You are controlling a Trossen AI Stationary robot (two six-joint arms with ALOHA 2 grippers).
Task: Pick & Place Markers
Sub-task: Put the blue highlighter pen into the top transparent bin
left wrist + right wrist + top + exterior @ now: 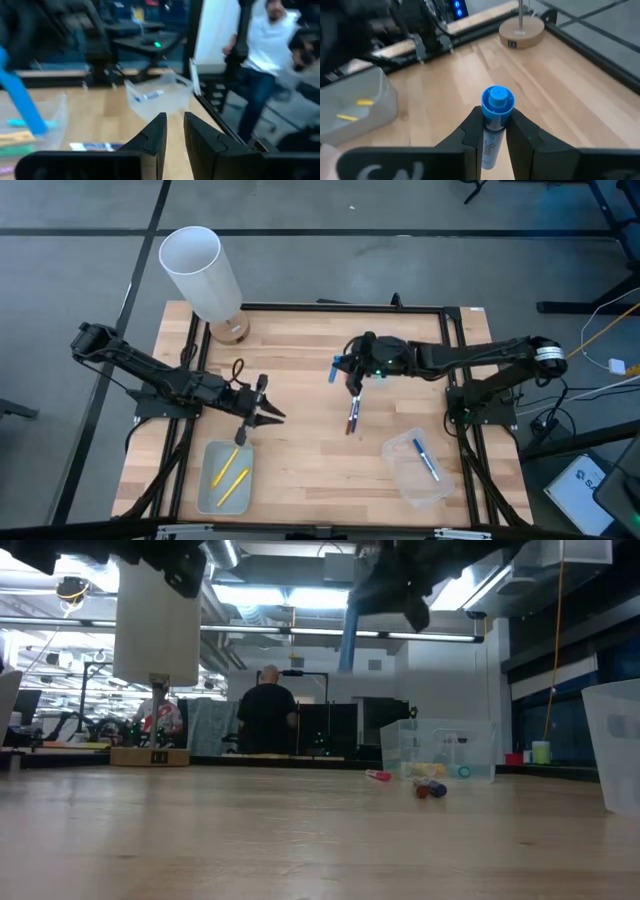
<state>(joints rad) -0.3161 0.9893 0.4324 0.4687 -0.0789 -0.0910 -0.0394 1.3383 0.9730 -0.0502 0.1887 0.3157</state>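
- Table [300, 350]: wood top, black frame, two dark arms, one per short edge.
- R gripper [494, 116]: over mid-table, a bit toward the R arm's side. Claw clamped on a blue marker [496, 100], cap end sticking up past the fingertips. From above the same marker [336, 368] juts out sideways from the gripper.
- L gripper [174, 120]: on the L arm's side, just off the L tray's inner rim. Claw narrow, a thin gap between the fingers w/ nothing in it.
- L tray [207, 498]: grey plastic, at the long edge opposite the white tube, L arm's side. Holds 2 yellow markers [228, 478], lying slanted, side by side.
- R tray [400, 478]: clear, same long edge, R arm's side. Holds 1 blue marker [427, 461].
- Loose markers [352, 417]: a couple, dark purple/red, on bare wood mid-table, near the R gripper, apart from both trays.
- White tube [200, 270]: tall, on a round wood base [230, 330], far corner on the L arm's side.
- Room beyond: person in dark top [268, 712], back turned; another in a white shirt [267, 50] off the table's edge.
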